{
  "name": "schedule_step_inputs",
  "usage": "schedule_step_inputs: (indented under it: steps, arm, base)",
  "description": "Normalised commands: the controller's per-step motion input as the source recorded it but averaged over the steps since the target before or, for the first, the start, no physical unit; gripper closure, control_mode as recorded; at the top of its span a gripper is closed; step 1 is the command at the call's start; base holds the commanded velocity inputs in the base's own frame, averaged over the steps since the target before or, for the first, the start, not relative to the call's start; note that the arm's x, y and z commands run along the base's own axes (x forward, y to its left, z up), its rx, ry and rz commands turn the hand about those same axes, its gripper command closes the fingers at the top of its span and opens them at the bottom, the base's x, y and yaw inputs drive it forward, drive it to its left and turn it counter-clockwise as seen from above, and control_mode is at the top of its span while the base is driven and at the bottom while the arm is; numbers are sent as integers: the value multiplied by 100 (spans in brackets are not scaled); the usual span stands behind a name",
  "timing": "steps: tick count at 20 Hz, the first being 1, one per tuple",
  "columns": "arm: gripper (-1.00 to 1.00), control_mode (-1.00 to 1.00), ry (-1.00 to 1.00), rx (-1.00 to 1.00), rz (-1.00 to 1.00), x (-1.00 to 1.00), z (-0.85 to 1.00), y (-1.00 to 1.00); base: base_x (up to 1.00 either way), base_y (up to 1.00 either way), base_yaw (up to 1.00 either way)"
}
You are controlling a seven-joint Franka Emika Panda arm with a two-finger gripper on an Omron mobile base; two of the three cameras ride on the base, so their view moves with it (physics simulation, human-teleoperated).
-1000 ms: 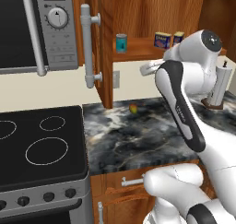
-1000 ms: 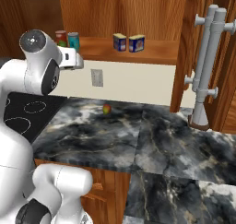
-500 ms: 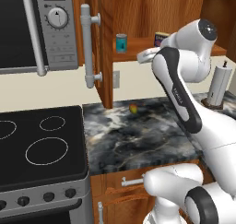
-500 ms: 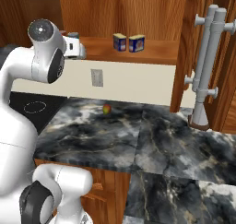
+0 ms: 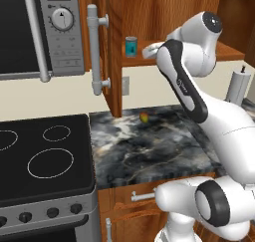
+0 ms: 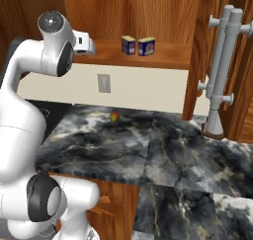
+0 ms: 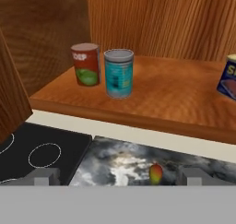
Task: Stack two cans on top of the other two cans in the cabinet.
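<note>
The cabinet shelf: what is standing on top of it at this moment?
On the cabinet shelf stand a red can and a teal can side by side, and two blue cans further along. None is stacked yet.

A teal-labelled tin can (image 7: 119,73) is standing just right of a red-labelled tin can (image 7: 85,64) on the brown wooden cabinet shelf (image 7: 175,98); two blue-labelled square tins (image 6: 137,46) are sitting far right.

We list: dark marbled counter (image 6: 148,150), black glass cooktop (image 5: 40,156), grey microwave (image 5: 45,32), cream backsplash wall (image 6: 148,88) with outlet (image 6: 104,83), wooden drawers below.
</note>
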Motion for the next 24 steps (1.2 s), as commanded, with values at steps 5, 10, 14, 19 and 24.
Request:
schedule_step_inputs:
  steps: [5,10,14,19,24]
  arm:
    - [-100,-100,0,1,0,28,-4,3]
    - [-100,-100,-5,1,0,16,-10,9]
    - [-100,-100,-9,5,0,12,-9,12]
    - [-100,-100,-8,2,0,22,-7,10]
    - [-100,-100,0,0,0,36,1,4]
  base:
    - [0,0,0]
    - [0,0,0]
    - [0,0,0]
    - [0,0,0]
    - [0,0,0]
